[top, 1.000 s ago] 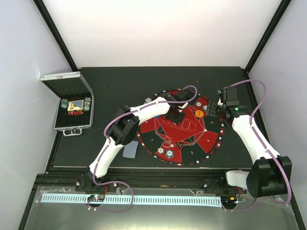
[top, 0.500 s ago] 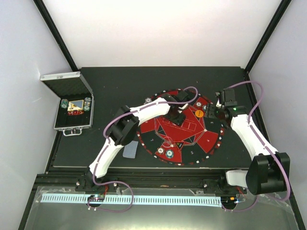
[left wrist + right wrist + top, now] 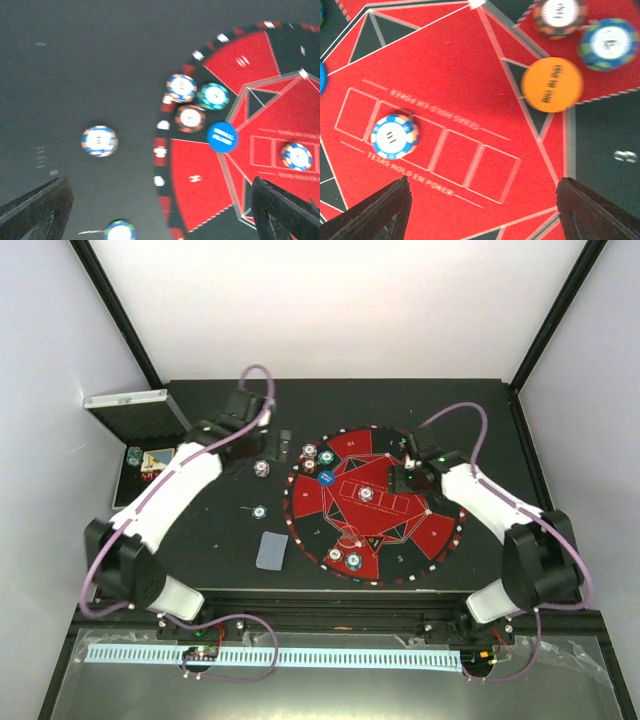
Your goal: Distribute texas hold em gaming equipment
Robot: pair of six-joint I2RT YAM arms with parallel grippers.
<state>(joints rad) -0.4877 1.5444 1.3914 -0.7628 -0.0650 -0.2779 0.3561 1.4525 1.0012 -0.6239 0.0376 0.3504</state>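
On the round red-and-black mat (image 3: 312,502), three chip stacks (image 3: 310,451) and a blue button (image 3: 325,477) sit at the left rim. The left wrist view shows the same stacks (image 3: 181,87) and blue button (image 3: 222,136). One chip (image 3: 367,494) lies on the mat's centre boxes (image 3: 394,136). Two chips (image 3: 262,469) (image 3: 260,511) lie on the table left of the mat. My left gripper (image 3: 280,443) (image 3: 160,220) hangs open and empty above them. My right gripper (image 3: 400,478) (image 3: 485,215) stands open over the mat's right part. An orange button (image 3: 552,84) and two chips (image 3: 609,43) lie close by.
A grey-blue card (image 3: 271,551) lies on the table by the mat's near left. Two chips (image 3: 345,559) sit at the mat's near edge. The open silver case (image 3: 150,402) stands at the far left with chips inside. Black frame posts rise at the back corners.
My left arm has swung from the mat's centre to the back left, and its gripper has opened. A chip now lies at the centre. My right gripper has moved left over the mat.
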